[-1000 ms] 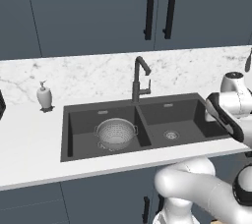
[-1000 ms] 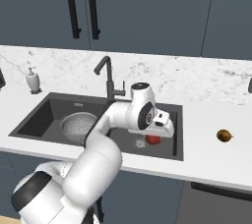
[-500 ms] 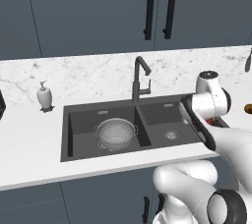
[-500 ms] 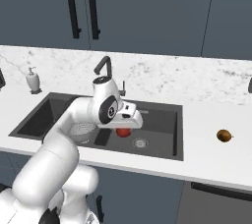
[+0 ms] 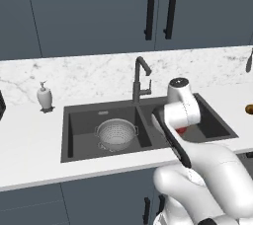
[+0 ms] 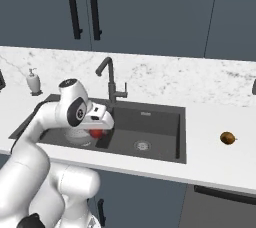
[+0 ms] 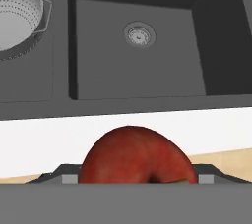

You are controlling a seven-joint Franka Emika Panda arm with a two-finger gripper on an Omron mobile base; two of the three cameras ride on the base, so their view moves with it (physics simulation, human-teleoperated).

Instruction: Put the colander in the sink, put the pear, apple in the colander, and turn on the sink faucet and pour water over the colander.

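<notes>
My gripper (image 6: 98,128) is shut on the red apple (image 6: 96,133), which it holds in the air over the sink (image 6: 155,124) near the divider between the basins. In the hand view the apple (image 7: 138,161) sits between the finger tips, with the right basin's drain higher in the picture. The silver colander (image 5: 116,134) stands upright in the left basin, and the hand view shows the colander (image 7: 15,16) at top left. The yellowish-brown pear (image 6: 227,138) lies on the counter right of the sink. The dark faucet (image 5: 139,78) rises behind the divider.
A white soap dispenser (image 5: 44,95) stands on the marble counter left of the sink. Dark cabinet doors with black handles (image 5: 160,8) hang above the backsplash. The right basin (image 7: 138,66) holds nothing but its drain.
The arm has swung left from the sink's right end to the divider, carrying the apple with it. The colander and pear have not moved.
</notes>
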